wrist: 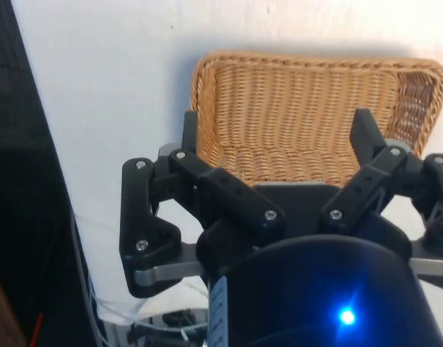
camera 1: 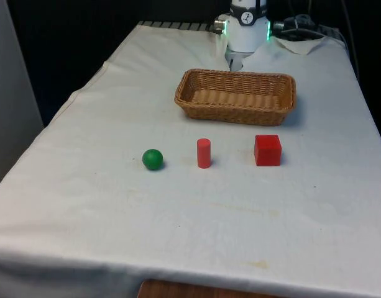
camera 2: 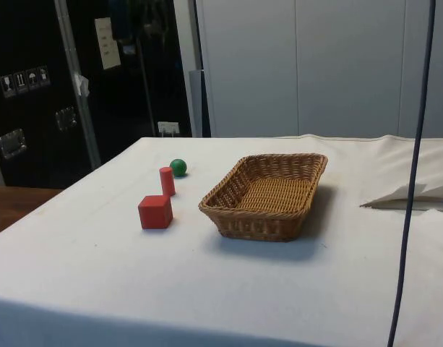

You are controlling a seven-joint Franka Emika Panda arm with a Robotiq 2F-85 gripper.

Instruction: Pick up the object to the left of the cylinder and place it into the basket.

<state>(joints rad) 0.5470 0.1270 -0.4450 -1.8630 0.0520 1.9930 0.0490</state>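
Note:
A green ball (camera 1: 152,159) lies on the white cloth, at the front view's left of an upright red cylinder (camera 1: 204,153). From the side, the ball (camera 2: 178,167) sits just beyond the cylinder (camera 2: 167,181). The wicker basket (camera 1: 189,82) stands behind them and holds nothing; its rim (camera 2: 222,194) is close to the cube. In the wrist view my gripper (wrist: 277,134) is open, nothing between its fingers (wrist: 190,130), and it hangs high over the basket (wrist: 207,87), far from the ball.
A red cube (camera 1: 267,150) rests at the front view's right of the cylinder, also seen as the cube (camera 2: 155,212) nearest the side camera. A dark cable (camera 2: 413,173) hangs down in the side view. The cloth is rumpled (camera 2: 409,195) beside the basket.

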